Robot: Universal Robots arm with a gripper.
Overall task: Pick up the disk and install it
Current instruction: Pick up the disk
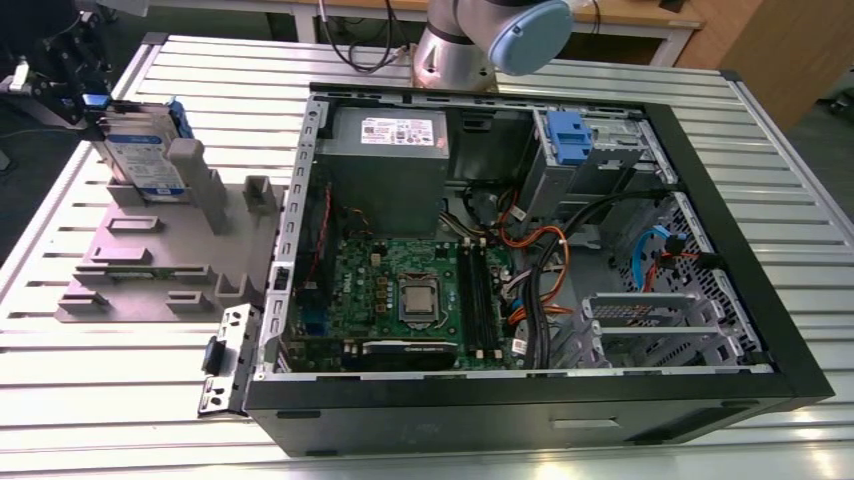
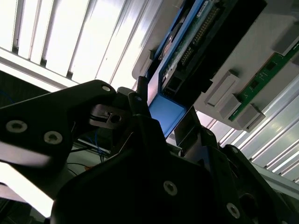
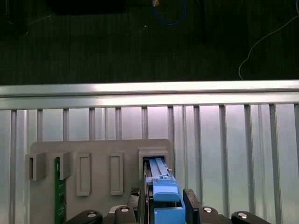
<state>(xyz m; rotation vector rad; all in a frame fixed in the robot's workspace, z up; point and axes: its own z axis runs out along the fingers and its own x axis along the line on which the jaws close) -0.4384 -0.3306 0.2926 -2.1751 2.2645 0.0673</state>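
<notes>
The disk (image 1: pixel 140 150) stands on edge in a slot of the grey holder (image 1: pixel 134 270) at the exterior view's left, its label and blue frame showing. My gripper (image 1: pixel 96 98) is at the disk's upper end. In the first wrist view the disk (image 3: pixel 161 186) appears edge-on with a black finger on each side of its blue frame, but my gripper (image 3: pixel 164 207) is not yet shut on it. The second wrist view shows the disk's blue end (image 2: pixel 168 112) between the same fingers (image 2: pixel 140 95).
The open computer case (image 1: pixel 747 200) lies at the exterior view's right, with a drive bay and blue latch (image 1: pixel 567 135) at its far corner and a grey metal box (image 1: pixel 387 150) beside it. A green memory stick (image 3: pixel 57 196) stands in the holder. The arm's base (image 1: pixel 461 50) rises behind the case.
</notes>
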